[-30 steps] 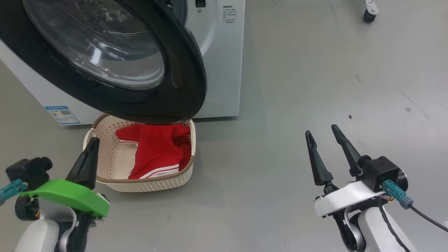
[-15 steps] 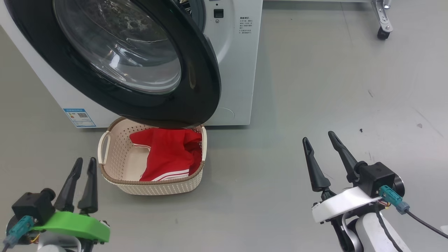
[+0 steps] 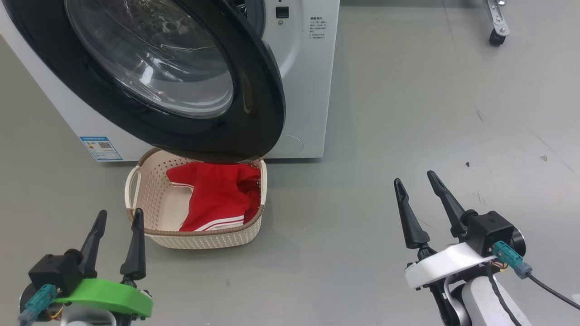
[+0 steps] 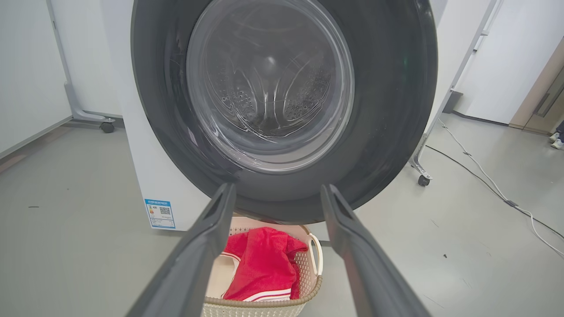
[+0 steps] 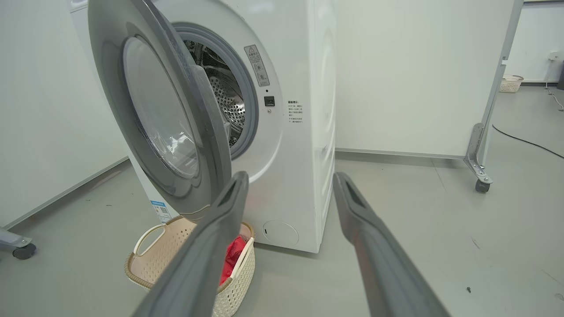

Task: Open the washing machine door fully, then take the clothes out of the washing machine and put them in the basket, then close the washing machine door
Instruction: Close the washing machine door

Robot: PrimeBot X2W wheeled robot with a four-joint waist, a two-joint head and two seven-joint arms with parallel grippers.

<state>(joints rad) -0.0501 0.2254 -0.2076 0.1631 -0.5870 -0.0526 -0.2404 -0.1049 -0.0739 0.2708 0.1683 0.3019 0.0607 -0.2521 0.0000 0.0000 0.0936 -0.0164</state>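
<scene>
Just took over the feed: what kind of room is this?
Likely a lab or test space, not a home laundry: the washing machine stands on plain grey floor, beside a white partition on castors.

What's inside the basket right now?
Red clothes lie in the basket, toward its right side. The open washing machine door overhangs the far edge, hiding that part.

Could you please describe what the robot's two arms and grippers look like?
Both have two long, tapering black jaws. The left gripper sits on a bright green bracket, the right gripper on a white bracket. Each carries a black camera block with a teal connector; a black cable trails from the right one.
</scene>
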